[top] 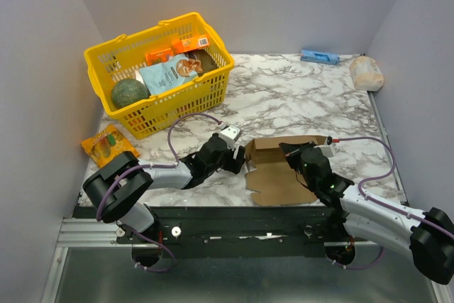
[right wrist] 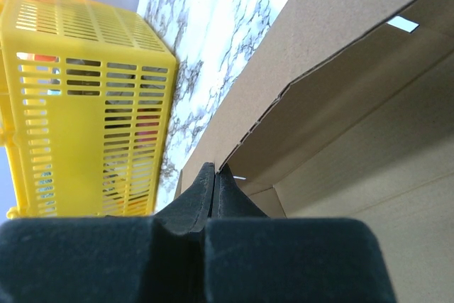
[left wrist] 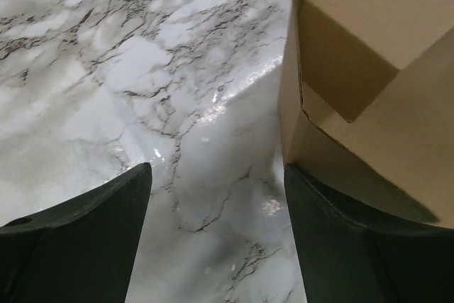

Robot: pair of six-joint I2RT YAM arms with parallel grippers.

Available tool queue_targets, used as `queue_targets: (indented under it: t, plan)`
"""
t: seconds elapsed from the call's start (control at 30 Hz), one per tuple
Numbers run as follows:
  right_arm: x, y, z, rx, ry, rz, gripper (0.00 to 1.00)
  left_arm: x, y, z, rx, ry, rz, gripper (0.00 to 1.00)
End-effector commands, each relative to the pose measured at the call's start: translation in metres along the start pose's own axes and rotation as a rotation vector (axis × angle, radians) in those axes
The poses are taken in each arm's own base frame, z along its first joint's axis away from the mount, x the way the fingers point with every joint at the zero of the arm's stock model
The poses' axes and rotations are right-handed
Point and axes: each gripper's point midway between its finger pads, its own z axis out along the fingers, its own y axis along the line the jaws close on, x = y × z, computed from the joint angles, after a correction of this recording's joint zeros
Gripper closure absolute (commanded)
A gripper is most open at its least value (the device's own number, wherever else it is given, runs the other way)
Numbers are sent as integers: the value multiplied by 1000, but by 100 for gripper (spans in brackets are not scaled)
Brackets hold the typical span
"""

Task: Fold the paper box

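Observation:
The paper box (top: 280,175) is plain brown cardboard, partly folded, lying open near the table's front edge with its walls (right wrist: 369,47) raised. My left gripper (top: 241,158) is low at its left side and open, with only marble between the fingers (left wrist: 85,239). In the left wrist view the box corner (left wrist: 355,69) rises just past the right finger. My right gripper (top: 289,151) sits at the box's back wall. Its fingers are pressed together on the wall's edge (right wrist: 216,172).
A yellow basket (top: 170,108) holding packets and a green round thing (top: 128,94) stands back left, also seen in the right wrist view (right wrist: 85,104). An orange packet (top: 106,143) lies front left. A small blue box (top: 318,56) and a pale bundle (top: 366,72) lie at the back right.

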Motion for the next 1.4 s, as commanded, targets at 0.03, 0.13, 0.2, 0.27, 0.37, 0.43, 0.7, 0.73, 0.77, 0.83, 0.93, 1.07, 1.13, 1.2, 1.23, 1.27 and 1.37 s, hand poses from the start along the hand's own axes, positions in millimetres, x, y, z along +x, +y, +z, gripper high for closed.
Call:
queue_targets:
  t: [0.03,0.13,0.2,0.27,0.37,0.43,0.7,0.73,0.77,0.83,0.93,1.07,1.13,1.2,1.23,1.27,1.37]
  plan:
    - [3,-38,-1,109,0,-95,99,-34,-33,3,95,-112,39,16]
    - [3,-39,-1,110,1,-94,99,-34,-38,5,98,-119,47,16]
    - [3,-40,-1,111,0,-95,99,-34,-40,7,102,-122,47,16]
    - [3,-40,-1,112,-1,-94,99,-37,-41,8,107,-135,51,16]
    - [3,-43,-1,117,0,-95,99,-39,-42,11,110,-149,56,16]
    - [3,-46,-1,123,-2,-97,99,-42,-45,12,123,-169,59,16]
    - [2,-50,-3,130,-9,-88,99,-37,-54,19,151,-197,83,17]
    - [1,-50,-3,129,-11,-87,99,-39,-56,19,156,-210,85,17]
    - [0,-49,-4,126,-13,-85,99,-39,-57,18,161,-217,83,17]
    - [1,-49,-4,127,-11,-85,99,-43,-60,15,176,-245,70,16]
    - [0,-48,-5,128,-12,-66,99,-49,-64,12,198,-268,70,15]
    - [-4,-38,-9,109,-19,-42,99,-48,-68,11,226,-271,101,15]
    - [-8,-32,-11,109,-26,-44,99,-44,-68,14,226,-256,110,15]
    - [-10,-32,-12,112,-30,-47,99,-42,-67,18,219,-249,124,16]
    - [-10,-33,-12,114,-32,-48,99,-42,-67,18,217,-253,127,16]
    - [-9,-35,-12,121,-29,-48,99,-42,-67,19,219,-253,130,16]
    - [-5,-37,-12,127,-11,-20,99,-44,-68,20,221,-256,142,17]
